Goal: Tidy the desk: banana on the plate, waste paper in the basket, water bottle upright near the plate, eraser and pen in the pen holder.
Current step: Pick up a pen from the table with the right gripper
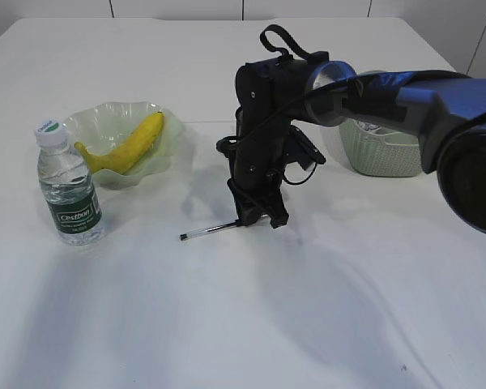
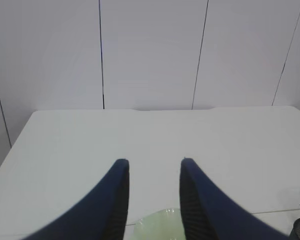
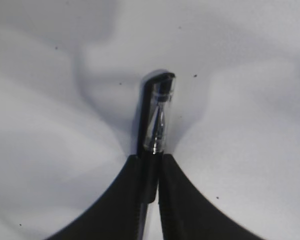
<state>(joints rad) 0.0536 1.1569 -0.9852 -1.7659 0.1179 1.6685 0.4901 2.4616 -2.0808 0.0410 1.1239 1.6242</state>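
At the left, the clear plastic water bottle [image 1: 68, 186] is stood upright beside the pale green wavy plate [image 1: 172, 130] on which the yellow banana [image 1: 130, 144] is laid; the left jaws [image 2: 153, 172] are held part open and empty. On the white desk [image 1: 243, 324], the slim clear pen [image 1: 211, 231] is pinched near its black-clipped cap end by the nearly closed right jaws [image 3: 151, 162], presumably for lifting toward the pen holder.

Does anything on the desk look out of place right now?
Only the pen: it lies on the table, not in a holder, with the right gripper closed on its end. Banana and bottle look tidy.
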